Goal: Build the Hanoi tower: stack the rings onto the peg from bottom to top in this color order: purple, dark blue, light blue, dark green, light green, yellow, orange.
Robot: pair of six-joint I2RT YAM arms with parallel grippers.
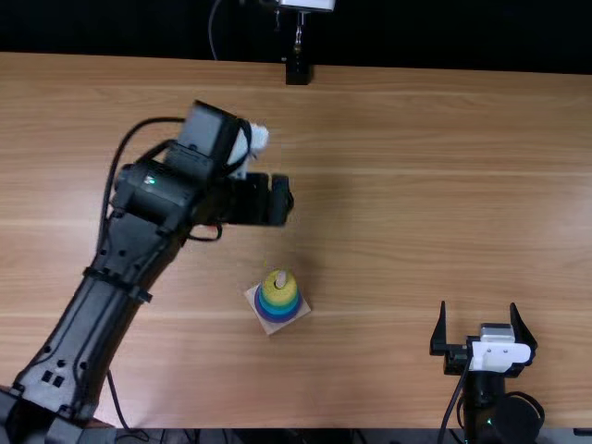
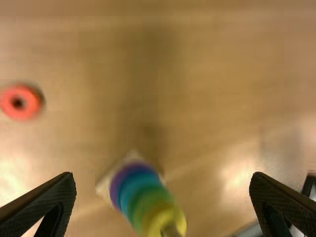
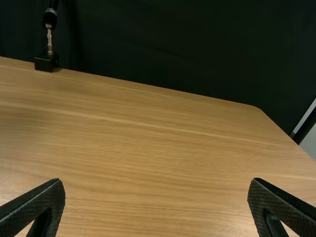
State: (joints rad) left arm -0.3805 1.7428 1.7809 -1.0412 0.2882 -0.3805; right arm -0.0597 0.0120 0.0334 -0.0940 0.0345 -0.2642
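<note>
Black left gripper, open, hangs beyond the yellow-topped ring stack; orange ring lies apparently leftward; black right gripper, open, rightward.

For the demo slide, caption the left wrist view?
Open left gripper above the ring stack, yellow on top; orange ring still loose on the table.

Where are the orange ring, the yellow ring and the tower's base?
Orange ring [image 2: 31, 103]: left wrist view, flat face beside the hole.
Yellow ring [image 1: 277, 295]: top view, upper face near the peg [image 1: 281, 277].
Base [image 1: 269, 327]: top view, bare near corner.
</note>
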